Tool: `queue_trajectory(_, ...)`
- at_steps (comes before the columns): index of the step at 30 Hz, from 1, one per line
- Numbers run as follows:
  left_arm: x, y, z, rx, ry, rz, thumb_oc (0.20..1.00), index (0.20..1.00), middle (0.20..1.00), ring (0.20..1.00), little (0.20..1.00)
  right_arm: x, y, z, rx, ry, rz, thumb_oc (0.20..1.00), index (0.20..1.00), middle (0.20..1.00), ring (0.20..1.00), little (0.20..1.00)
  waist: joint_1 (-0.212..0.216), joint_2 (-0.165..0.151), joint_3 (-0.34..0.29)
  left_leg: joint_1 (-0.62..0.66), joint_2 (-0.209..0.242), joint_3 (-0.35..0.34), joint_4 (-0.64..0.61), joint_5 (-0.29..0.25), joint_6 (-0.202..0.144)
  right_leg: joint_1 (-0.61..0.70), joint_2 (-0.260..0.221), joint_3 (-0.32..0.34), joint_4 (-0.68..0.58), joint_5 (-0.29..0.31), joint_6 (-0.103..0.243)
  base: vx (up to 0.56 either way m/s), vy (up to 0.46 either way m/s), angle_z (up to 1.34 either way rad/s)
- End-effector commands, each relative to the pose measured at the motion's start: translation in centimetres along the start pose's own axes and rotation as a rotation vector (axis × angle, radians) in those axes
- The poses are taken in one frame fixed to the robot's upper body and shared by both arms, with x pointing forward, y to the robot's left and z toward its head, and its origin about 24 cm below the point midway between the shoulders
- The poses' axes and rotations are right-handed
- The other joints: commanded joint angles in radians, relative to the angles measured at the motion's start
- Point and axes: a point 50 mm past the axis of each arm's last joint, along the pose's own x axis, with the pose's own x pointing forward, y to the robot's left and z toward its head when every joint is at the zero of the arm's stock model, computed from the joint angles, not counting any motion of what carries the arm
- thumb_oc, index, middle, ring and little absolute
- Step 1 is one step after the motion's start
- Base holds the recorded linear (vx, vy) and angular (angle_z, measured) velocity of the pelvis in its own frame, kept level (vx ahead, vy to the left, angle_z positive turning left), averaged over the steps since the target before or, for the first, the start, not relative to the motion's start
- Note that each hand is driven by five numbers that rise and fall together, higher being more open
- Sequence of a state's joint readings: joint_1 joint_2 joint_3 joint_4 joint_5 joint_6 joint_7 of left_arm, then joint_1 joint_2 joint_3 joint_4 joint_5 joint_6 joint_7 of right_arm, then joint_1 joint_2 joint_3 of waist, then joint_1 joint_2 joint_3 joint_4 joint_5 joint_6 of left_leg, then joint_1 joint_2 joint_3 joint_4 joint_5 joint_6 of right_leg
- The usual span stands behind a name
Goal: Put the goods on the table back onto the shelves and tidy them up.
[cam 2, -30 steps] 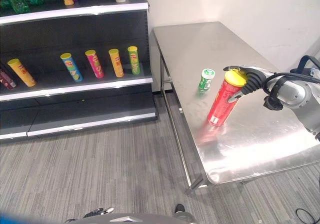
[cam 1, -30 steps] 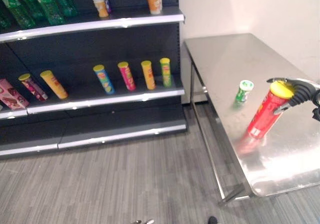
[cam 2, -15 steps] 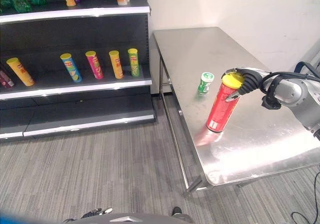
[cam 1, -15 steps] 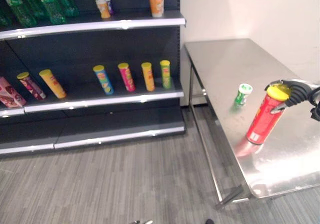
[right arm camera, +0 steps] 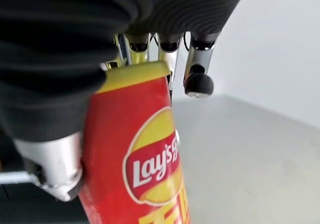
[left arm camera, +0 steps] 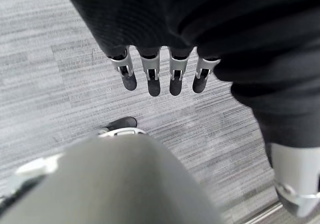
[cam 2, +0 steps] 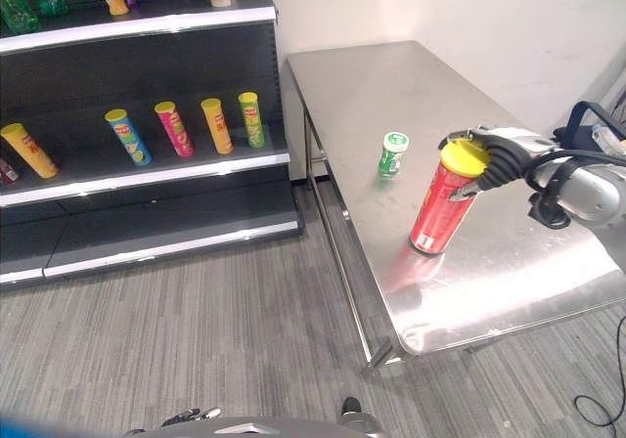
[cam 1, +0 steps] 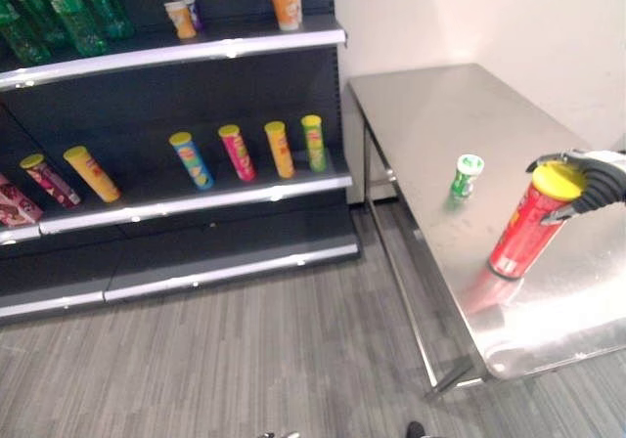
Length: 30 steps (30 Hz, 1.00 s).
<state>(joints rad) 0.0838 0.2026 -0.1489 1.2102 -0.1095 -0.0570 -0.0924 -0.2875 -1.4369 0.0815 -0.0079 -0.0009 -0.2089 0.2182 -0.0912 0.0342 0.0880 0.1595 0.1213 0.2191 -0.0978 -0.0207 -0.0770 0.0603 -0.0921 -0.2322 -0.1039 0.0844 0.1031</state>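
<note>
Right hand (cam 2: 501, 160) clamped round the top of a red chip can (cam 2: 445, 200) on the steel table (cam 2: 391, 86).
The can stands upright, its base on the table near the edge facing the shelves (cam 1: 186, 52), its yellow lid between the curled fingers and thumb. A small green cup (cam 2: 392, 153) stands just beside it, toward the far edge. The left hand (left arm camera: 160, 74) hangs over the floor, fingers straight.

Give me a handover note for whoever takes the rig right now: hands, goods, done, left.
Right hand: shut on the red can near its yellow lid; the can stands upright, base on the steel table.
Left hand: open, idle over the floor.
Small green tub: on the table, beyond the can, untouched.
Done: can grasped.
Left: carry the can to the shelves beside the row of tubes, then the tub, then tidy.
</note>
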Motion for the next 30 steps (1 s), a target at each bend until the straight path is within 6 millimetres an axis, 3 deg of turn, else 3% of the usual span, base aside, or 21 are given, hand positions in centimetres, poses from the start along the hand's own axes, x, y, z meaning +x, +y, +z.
queue_trajectory(1,-0.1,2.6,1.6,0.051,-0.049,0.063,1.0,1.0,1.0,1.0,1.0,-0.8,-3.6,1.9,-0.026,-0.101,-0.242,0.2,0.2,0.2,0.2,0.2,0.017,-0.092,-0.023,-0.029,0.013,0.068,0.047,0.013,-0.051,0.086,0.042,0.0,0.026,-0.15,0.008,-0.03,-0.059,0.01)
queue_trajectory(5,-0.2,3.3,2.5,0.038,-0.085,0.087,1.0,1.0,1.0,1.0,1.0,-1.4,-4.8,3.2,-0.027,-0.163,-0.336,0.2,0.2,0.2,0.2,0.2,0.034,-0.104,0.007,-0.118,0.014,0.018,0.189,-0.018,-0.051,0.073,0.035,0.011,0.041,-0.158,-0.006,-0.11,-0.057,-0.05)
queue_trajectory(6,-0.3,3.9,3.4,-0.01,-0.128,0.116,1.0,1.0,1.0,1.0,1.0,-1.8,-5.4,3.8,-0.036,-0.192,-0.38,0.2,0.2,0.2,0.2,0.2,0.046,-0.117,0.041,-0.213,0.016,-0.025,0.314,-0.018,-0.07,0.068,0.027,0.005,0.048,-0.163,-0.018,-0.22,-0.047,0.09)
queue_trajectory(7,-0.3,4.0,3.8,-0.024,-0.144,0.124,1.0,1.0,1.0,1.0,1.0,-1.9,-5.6,4.0,-0.043,-0.199,-0.391,0.2,0.2,0.2,0.2,0.2,0.048,-0.119,0.051,-0.238,0.028,-0.028,0.341,-0.001,-0.081,0.069,0.023,-0.001,0.047,-0.162,-0.019,-0.17,-0.025,0.16)
queue_trajectory(10,-0.3,4.0,3.9,-0.034,-0.153,0.128,1.0,1.0,1.0,1.0,1.0,-1.9,-5.5,4.3,-0.046,-0.21,-0.389,0.2,0.2,0.2,0.2,0.2,0.045,-0.109,0.05,-0.23,0.068,-0.026,0.313,0.005,-0.084,0.071,0.022,-0.013,0.04,-0.158,-0.012,0.02,0.129,0.23)
queue_trajectory(11,-0.4,4.3,3.5,-0.032,-0.145,0.141,1.0,1.0,1.0,1.0,1.0,-1.8,-5.4,4.7,-0.06,-0.228,-0.377,0.2,0.2,0.2,0.2,0.2,0.045,-0.106,0.043,-0.197,0.106,-0.034,0.25,0.019,-0.089,0.067,0.008,-0.011,0.041,-0.153,0.003,0.05,0.234,0.35)
queue_trajectory(13,-0.5,4.8,3.8,-0.039,-0.162,0.164,1.0,1.0,1.0,1.0,1.0,-1.7,-5.7,5.2,-0.079,-0.252,-0.367,0.2,0.2,0.2,0.2,0.2,0.041,-0.105,0.043,-0.176,0.179,-0.056,0.18,0.072,-0.099,0.042,-0.031,-0.01,0.057,-0.156,0.021,0.01,0.268,0.14)
queue_trajectory(14,-0.5,4.8,3.8,-0.04,-0.162,0.164,1.0,1.0,1.0,1.0,1.0,-1.6,-5.8,5.2,-0.08,-0.253,-0.366,0.2,0.2,0.2,0.2,0.2,0.041,-0.104,0.043,-0.172,0.18,-0.055,0.173,0.075,-0.1,0.042,-0.03,-0.009,0.059,-0.159,0.02,-0.05,0.347,-0.14)
queue_trajectory(15,-0.6,5.2,4.4,-0.049,-0.186,0.186,1.0,1.0,1.0,1.0,1.0,-1.5,-6.0,5.4,-0.096,-0.262,-0.357,0.2,0.2,0.2,0.2,0.2,0.034,-0.105,0.05,-0.153,0.264,-0.07,0.14,0.159,-0.116,0.009,-0.063,-0.006,0.069,-0.156,0.042,-0.04,0.401,-0.11)
queue_trajectory(16,-0.6,5.4,4.6,-0.049,-0.193,0.196,1.0,1.0,1.0,1.0,1.0,-1.4,-6.2,5.5,-0.105,-0.266,-0.352,0.2,0.2,0.2,0.2,0.2,0.028,-0.099,0.048,-0.144,0.304,-0.079,0.127,0.212,-0.13,-0.002,-0.08,-0.005,0.077,-0.155,0.056,-0.04,0.4,-0.12)
queue_trajectory(17,-0.6,5.4,4.6,-0.05,-0.193,0.195,1.0,1.0,1.0,1.0,1.0,-1.4,-6.2,5.6,-0.105,-0.267,-0.351,0.2,0.2,0.2,0.2,0.2,0.026,-0.096,0.048,-0.142,0.306,-0.079,0.12,0.216,-0.132,-0.003,-0.077,-0.005,0.079,-0.157,0.055,0.02,0.33,0.04)
queue_trajectory(19,-0.7,5.9,4.9,-0.04,-0.208,0.213,1.0,1.0,1.0,1.0,1.0,-1.9,-6.6,5.0,-0.116,-0.233,-0.357,0.2,0.2,0.2,0.2,0.2,0.01,-0.071,0.022,-0.146,0.359,-0.127,0.083,0.327,-0.18,-0.009,-0.137,-0.01,0.095,-0.146,0.105,0.14,0.63,0.24)
queue_trajectory(21,-0.8,5.9,5.1,-0.032,-0.216,0.208,1.0,1.0,1.0,1.0,1.0,-2.1,-6.5,4.8,-0.118,-0.223,-0.349,0.2,0.2,0.2,0.2,0.2,0.01,-0.069,0.004,-0.146,0.335,-0.162,0.095,0.269,-0.185,-0.006,-0.182,0.005,0.1,-0.125,0.128,0.19,0.569,0.33)
queue_trajectory(24,-0.7,5.7,5.6,0.008,-0.217,0.193,1.0,1.0,1.0,1.0,1.0,-2.6,-5.9,3.8,-0.112,-0.166,-0.339,0.2,0.2,0.2,0.2,0.2,0.005,-0.076,-0.009,-0.166,0.283,-0.136,0.125,0.083,-0.181,0.011,-0.267,0.003,0.102,-0.069,0.159,0.16,0.481,0.35)
queue_trajectory(26,-0.7,5.9,5.9,0.055,-0.215,0.194,1.0,1.0,1.0,1.0,1.0,-2.6,-5.3,3.2,-0.102,-0.129,-0.334,0.2,0.2,0.2,0.2,0.2,0.01,-0.086,-0.001,-0.161,0.216,-0.105,0.1,0.035,-0.152,-0.03,-0.333,0.011,0.14,0.063,0.159,0.06,0.451,0.37)
queue_trajectory(27,-0.7,6.0,5.9,0.055,-0.215,0.195,1.0,1.0,1.0,1.0,1.0,-2.6,-5.3,3.2,-0.101,-0.129,-0.334,0.2,0.2,0.2,0.2,0.2,0.014,-0.091,-0.002,-0.159,0.21,-0.1,0.098,0.035,-0.15,-0.034,-0.338,0.016,0.139,0.065,0.159,0.02,0.366,-0.15)
queue_trajectory(28,-0.8,6.3,6.0,0.061,-0.213,0.2,1.0,1.0,1.0,1.0,1.0,-2.4,-5.0,3.1,-0.097,-0.129,-0.332,0.2,0.2,0.2,0.2,0.2,0.022,-0.101,0.003,-0.145,0.174,-0.077,0.069,0.027,-0.128,-0.06,-0.371,0.012,0.156,0.13,0.159,0.02,0.355,-0.32)
queue_trajectory(29,-0.9,6.7,5.9,0.062,-0.21,0.209,1.0,1.0,1.0,1.0,1.0,-2.1,-4.7,3.2,-0.092,-0.131,-0.331,0.2,0.2,0.2,0.2,0.2,0.032,-0.107,0.008,-0.134,0.142,-0.053,0.046,0.03,-0.107,-0.084,-0.401,-0.013,0.17,0.192,0.159,0.02,0.554,-0.37)
queue_trajectory(30,-1.1,7.3,5.7,0.063,-0.203,0.222,1.0,1.0,1.0,1.0,1.0,-1.8,-4.5,3.5,-0.089,-0.149,-0.333,0.2,0.2,0.2,0.2,0.2,0.046,-0.101,0.018,-0.118,0.118,-0.03,0.021,0.03,-0.089,-0.105,-0.419,-0.058,0.197,0.2,0.155,-0.01,0.553,-0.26)
